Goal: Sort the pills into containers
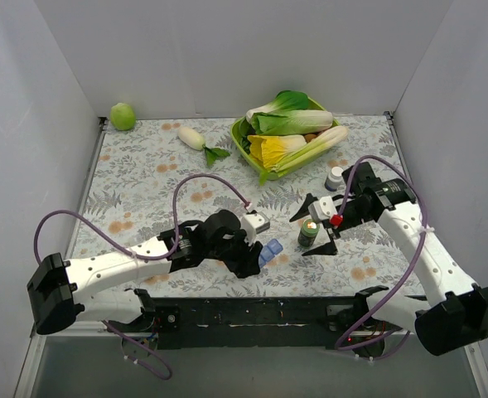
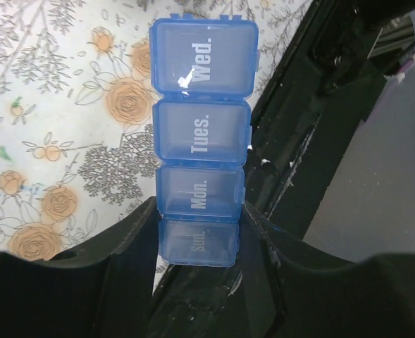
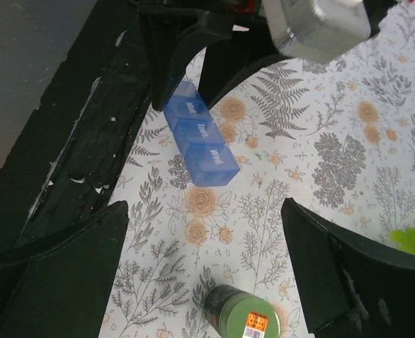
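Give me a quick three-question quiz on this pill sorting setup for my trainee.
1. True or false: the right gripper is shut on the green bottle.
2. The left gripper clamps the blue pill box at: A, its Sun. end; B, its Wed. end; C, nowhere.
3. Fill in: the compartment between Mon. and Wed. reads ____.
Key: 1 false, the right gripper is open, clear of the green bottle; 2 A; 3 Tues.

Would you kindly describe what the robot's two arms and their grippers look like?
Both the left arm and right arm have white link shells with black joints and bases. A thin purple cable loops along each. The left gripper and right gripper have matte black, pointed fingers; a small red dot marks the right wrist.
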`<state>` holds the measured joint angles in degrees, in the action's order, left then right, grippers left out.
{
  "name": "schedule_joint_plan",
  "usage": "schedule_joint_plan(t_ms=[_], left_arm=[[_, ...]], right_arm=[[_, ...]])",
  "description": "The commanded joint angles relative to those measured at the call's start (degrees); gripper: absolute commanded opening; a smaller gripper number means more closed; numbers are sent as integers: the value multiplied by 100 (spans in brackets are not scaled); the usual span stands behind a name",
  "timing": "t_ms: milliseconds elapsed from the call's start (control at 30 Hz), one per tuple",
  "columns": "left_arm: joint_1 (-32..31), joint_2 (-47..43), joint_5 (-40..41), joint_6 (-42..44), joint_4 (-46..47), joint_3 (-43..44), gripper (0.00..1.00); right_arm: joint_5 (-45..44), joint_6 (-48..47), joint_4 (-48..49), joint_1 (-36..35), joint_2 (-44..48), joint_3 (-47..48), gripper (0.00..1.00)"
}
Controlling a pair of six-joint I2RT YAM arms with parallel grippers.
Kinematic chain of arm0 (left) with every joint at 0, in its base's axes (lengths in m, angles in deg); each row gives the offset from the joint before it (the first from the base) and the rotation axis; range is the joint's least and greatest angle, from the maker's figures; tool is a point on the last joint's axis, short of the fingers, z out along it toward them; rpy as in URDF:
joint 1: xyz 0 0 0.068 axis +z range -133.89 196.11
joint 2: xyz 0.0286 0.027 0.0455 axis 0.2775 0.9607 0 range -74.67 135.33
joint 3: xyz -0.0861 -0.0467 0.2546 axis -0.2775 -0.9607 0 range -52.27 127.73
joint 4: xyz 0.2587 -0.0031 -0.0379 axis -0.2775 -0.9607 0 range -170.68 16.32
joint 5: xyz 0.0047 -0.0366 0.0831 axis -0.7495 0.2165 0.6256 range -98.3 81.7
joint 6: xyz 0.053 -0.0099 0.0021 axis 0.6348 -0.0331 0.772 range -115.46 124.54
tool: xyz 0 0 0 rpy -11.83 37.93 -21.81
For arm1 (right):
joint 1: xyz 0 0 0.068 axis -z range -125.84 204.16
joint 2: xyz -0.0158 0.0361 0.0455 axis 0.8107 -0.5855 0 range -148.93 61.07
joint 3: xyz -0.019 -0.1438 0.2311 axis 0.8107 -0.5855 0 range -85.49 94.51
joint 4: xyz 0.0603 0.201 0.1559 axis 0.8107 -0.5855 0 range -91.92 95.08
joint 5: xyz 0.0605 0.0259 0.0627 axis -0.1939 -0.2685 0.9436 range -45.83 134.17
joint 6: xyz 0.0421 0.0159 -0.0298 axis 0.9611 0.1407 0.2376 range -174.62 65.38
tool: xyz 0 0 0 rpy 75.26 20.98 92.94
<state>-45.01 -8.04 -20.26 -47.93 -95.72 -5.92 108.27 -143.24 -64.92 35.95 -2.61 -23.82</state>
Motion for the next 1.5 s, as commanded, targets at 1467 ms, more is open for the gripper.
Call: schedule_joint_plan(t_ms=[1467], left_arm=[[-805,307,1364,219,-476,955,5]], right_arm=[[-609,2648,1489,-1395,-857,-102,62]])
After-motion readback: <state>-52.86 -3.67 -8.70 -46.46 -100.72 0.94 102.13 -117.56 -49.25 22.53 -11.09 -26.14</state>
